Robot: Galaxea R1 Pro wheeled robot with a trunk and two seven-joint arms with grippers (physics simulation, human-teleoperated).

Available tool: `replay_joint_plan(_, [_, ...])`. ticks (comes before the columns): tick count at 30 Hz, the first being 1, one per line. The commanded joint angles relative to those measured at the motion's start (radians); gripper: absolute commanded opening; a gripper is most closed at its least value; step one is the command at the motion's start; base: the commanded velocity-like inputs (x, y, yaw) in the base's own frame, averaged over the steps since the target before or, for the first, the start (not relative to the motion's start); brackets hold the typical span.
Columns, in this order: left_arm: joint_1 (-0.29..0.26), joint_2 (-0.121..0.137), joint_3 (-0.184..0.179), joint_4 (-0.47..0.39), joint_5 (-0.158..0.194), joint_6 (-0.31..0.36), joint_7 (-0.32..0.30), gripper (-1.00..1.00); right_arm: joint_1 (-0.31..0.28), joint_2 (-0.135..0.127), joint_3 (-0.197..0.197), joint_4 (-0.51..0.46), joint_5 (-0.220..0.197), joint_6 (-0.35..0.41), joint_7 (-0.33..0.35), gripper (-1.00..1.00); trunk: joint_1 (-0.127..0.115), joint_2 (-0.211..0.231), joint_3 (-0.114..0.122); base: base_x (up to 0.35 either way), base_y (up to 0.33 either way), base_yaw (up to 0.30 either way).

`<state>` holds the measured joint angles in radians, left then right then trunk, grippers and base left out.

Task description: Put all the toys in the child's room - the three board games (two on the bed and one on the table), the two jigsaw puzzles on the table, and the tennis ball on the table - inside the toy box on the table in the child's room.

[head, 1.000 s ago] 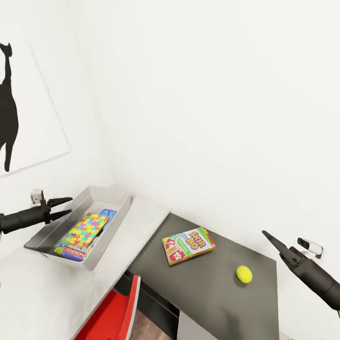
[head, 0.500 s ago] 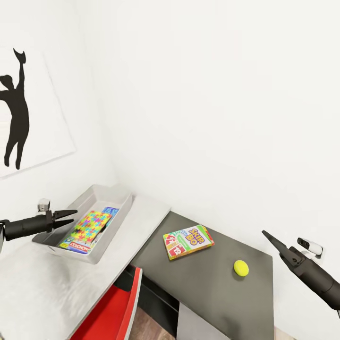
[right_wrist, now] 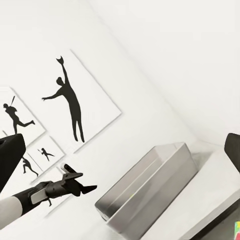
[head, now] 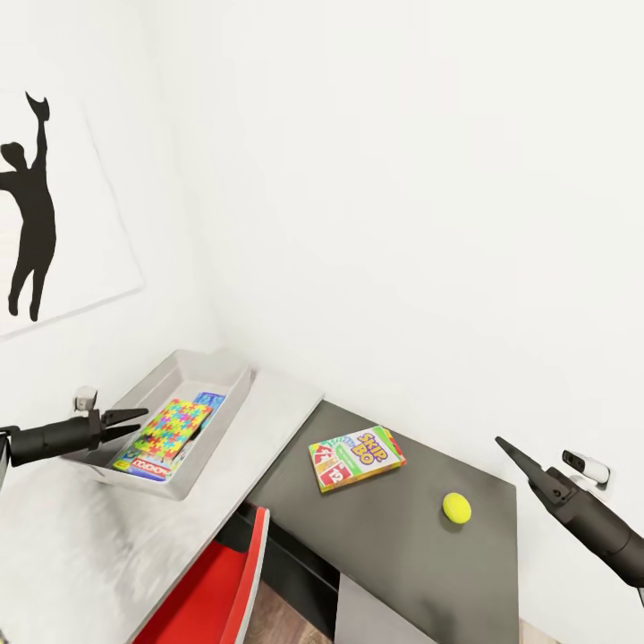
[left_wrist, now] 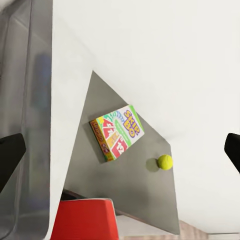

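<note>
We judge the tennis ball (head: 457,507) light and roll-prone (grip across its middle); both claws stand apart, empty.

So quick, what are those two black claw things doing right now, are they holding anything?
Left gripper: open, empty, beside the light-grey toy box.
Right gripper: open, empty.

The left arm reaches in from the head view's left edge, its left gripper (head: 132,419) level with fingers slightly parted. The right arm angles up from the lower right; the right gripper (head: 503,444) is open, though its fingertips are hard to separate.
</note>
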<state>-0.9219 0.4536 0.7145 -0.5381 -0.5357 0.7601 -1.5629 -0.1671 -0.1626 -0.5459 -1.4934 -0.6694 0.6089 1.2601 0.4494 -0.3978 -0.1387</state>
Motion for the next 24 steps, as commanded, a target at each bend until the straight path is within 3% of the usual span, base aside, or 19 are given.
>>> replay_joint_plan(1, [-0.001,0.000,0.005,0.000,-0.010,0.009,-0.008,1.00,-0.001,0.000,0.000,0.000,-0.004,0.009,0.002,1.00,0.001,-0.002,-0.002,0.000,0.000,0.000])
replay_joint_plan(11, [0.001,0.003,0.010,0.000,-0.010,0.001,-0.008,1.00,-0.001,0.000,0.000,-0.003,-0.004,0.008,0.002,1.00,0.001,-0.002,0.002,-0.045,0.000,0.036])
replay_joint_plan(24, [0.001,0.003,0.011,0.000,-0.010,0.001,-0.008,1.00,-0.001,0.000,0.001,-0.005,-0.004,0.008,0.002,1.00,0.001,-0.002,0.017,-0.137,0.000,0.195])
